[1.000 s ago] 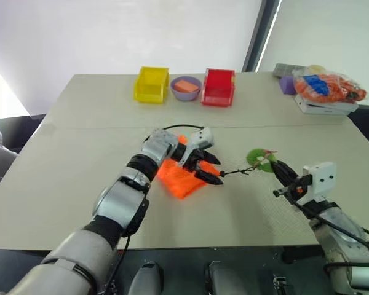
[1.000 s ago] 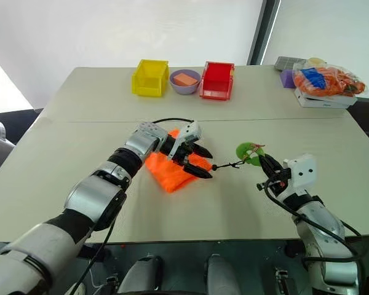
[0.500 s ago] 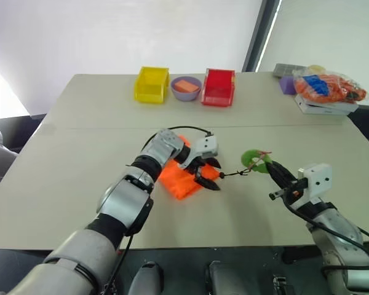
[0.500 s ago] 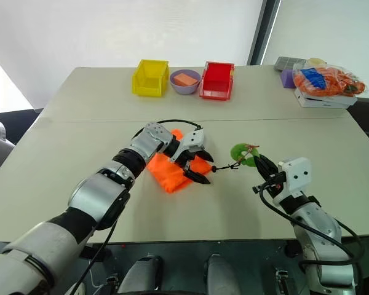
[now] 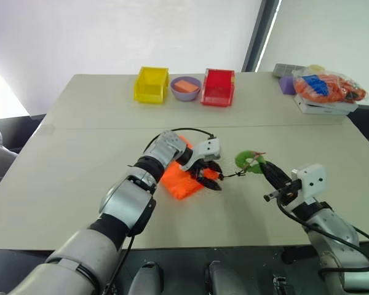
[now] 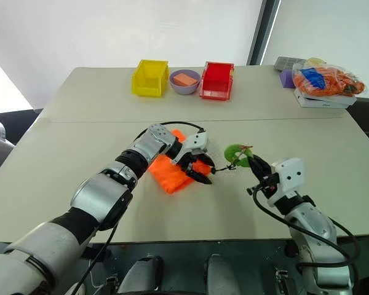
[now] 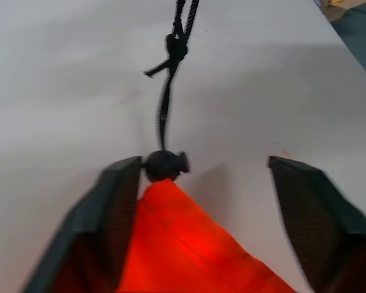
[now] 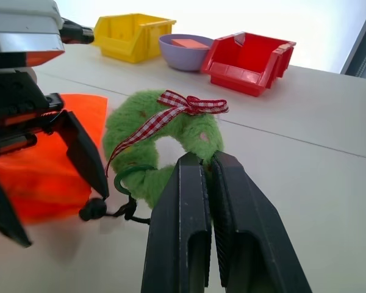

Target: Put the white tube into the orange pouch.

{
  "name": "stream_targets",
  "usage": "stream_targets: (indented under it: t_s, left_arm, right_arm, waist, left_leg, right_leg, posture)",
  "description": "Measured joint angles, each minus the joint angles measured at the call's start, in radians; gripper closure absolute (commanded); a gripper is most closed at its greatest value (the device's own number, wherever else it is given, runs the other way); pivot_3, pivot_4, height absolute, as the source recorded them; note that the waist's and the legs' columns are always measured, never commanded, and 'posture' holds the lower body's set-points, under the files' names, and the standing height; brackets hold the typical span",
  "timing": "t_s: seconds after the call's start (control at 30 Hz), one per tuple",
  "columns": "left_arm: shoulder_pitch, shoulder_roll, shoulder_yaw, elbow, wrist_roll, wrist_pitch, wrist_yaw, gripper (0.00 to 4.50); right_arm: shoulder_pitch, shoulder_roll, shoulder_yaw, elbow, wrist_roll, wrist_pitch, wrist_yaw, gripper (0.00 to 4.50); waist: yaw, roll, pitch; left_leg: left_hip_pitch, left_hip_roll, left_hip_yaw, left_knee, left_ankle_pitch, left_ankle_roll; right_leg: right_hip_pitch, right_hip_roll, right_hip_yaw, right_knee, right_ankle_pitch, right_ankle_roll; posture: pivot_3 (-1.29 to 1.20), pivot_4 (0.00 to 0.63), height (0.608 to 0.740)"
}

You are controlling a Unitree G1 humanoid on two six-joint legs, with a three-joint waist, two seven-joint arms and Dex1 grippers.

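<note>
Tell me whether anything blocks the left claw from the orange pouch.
Nothing visible does. The left claw stands open, its fingers straddling the orange pouch at the corner by the cord stopper. The right claw, shut on the green fuzzy ring, sits off to the side.

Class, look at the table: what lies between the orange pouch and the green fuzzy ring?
In the left eye view, a thin black cord runs from the orange pouch to the green fuzzy ring.
</note>
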Motion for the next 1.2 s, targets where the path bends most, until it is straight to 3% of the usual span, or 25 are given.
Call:
stream_targets:
  t_s: [0.1,0.57,1.07,1.2]
  left_arm:
    - [0.0,0.001,0.0,0.0,0.01,0.0,0.009,3.85]
    - [0.016,0.021,0.05,-0.02,-0.023,0.01,0.035,3.85]
    - [0.013,0.062,0.182,-0.052,-0.17,0.287,-0.003,3.85]
    - [0.028,0.076,0.154,-0.083,-0.15,0.235,-0.003,3.85]
  right_arm:
    - [-0.002,0.0,0.0,-0.004,0.0,0.009,-0.002,4.5]
    - [-0.101,-0.007,0.018,-0.08,-0.021,0.072,-0.062,4.5]
    - [-0.154,0.015,0.016,-0.022,-0.028,0.038,-0.089,4.5]
    - [-0.153,0.018,0.016,-0.01,-0.032,0.018,-0.091,4.5]
  waist:
    - [0.0,0.0,0.0]
    - [0.0,0.0,0.0]
    - [-0.001,0.0,0.0]
    - [-0.002,0.0,0.0]
  left_leg:
    - [0.0,0.0,0.0,0.0,0.0,0.0]
    - [0.0,0.0,0.0,0.0,0.0,0.0]
    - [0.001,0.0,0.0,0.001,0.0,0.0]
    - [0.001,0.0,0.0,0.0,0.0,0.0]
  right_leg:
    - [0.0,0.0,0.0,0.0,0.0,0.0]
    - [0.0,0.0,0.0,0.0,0.001,-0.001]
    - [0.0,0.0,0.0,0.002,0.001,-0.001]
    - [0.0,0.0,0.0,0.002,0.001,-0.002]
  posture:
    - [0.0,0.15,0.74]
    - [0.0,0.15,0.74]
    - [0.0,0.15,0.74]
    - [0.0,0.15,0.74]
